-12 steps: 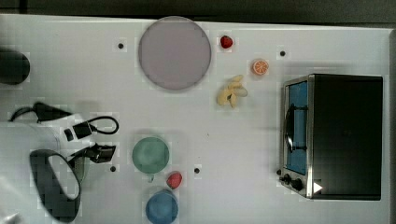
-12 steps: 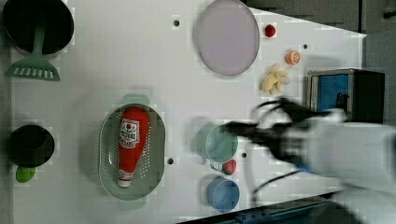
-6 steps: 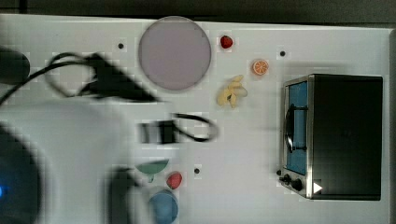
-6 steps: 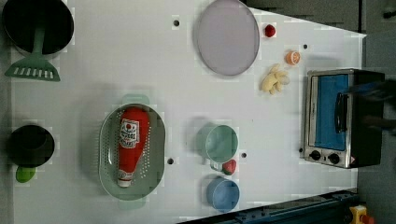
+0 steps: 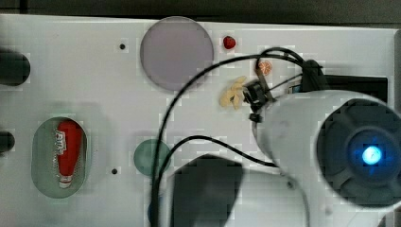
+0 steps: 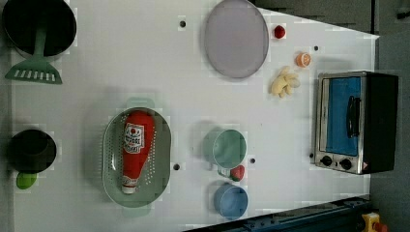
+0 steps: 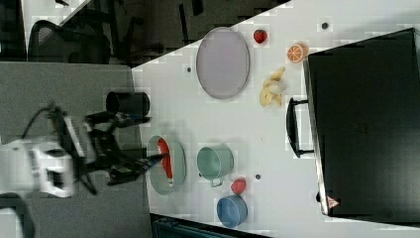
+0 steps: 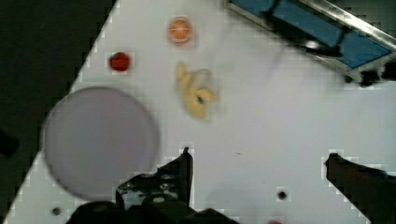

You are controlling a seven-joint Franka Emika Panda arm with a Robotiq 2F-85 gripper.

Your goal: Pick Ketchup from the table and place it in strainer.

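Note:
The Ketchup (image 6: 137, 145), a red squeeze bottle with its white cap toward the left view's bottom, lies lengthwise inside the pale green strainer (image 6: 111, 159). The top view has the Ketchup (image 5: 68, 151) in the strainer (image 5: 41, 163) at the top view's left, with my white arm (image 5: 307, 127) far off at the top view's right. In the right view my gripper (image 7: 146, 139) stands beside the strainer (image 7: 179, 166) and Ketchup (image 7: 165, 156). The wrist view has my gripper (image 8: 258, 156) open with nothing between its fingers, over bare table near the plate.
A grey-lilac plate (image 6: 236, 38), strawberry (image 6: 279, 32), orange half (image 6: 303, 60) and banana pieces (image 6: 284, 82) lie at the far side. A toaster oven (image 6: 355, 121) stands at the left view's right. A green cup (image 6: 228, 149), blue cup (image 6: 231, 200) and red lump (image 6: 237, 172) sit beside the strainer.
In the top view my arm swept from the left side across to the right. In the left view it left the picture. The Ketchup stayed in the strainer.

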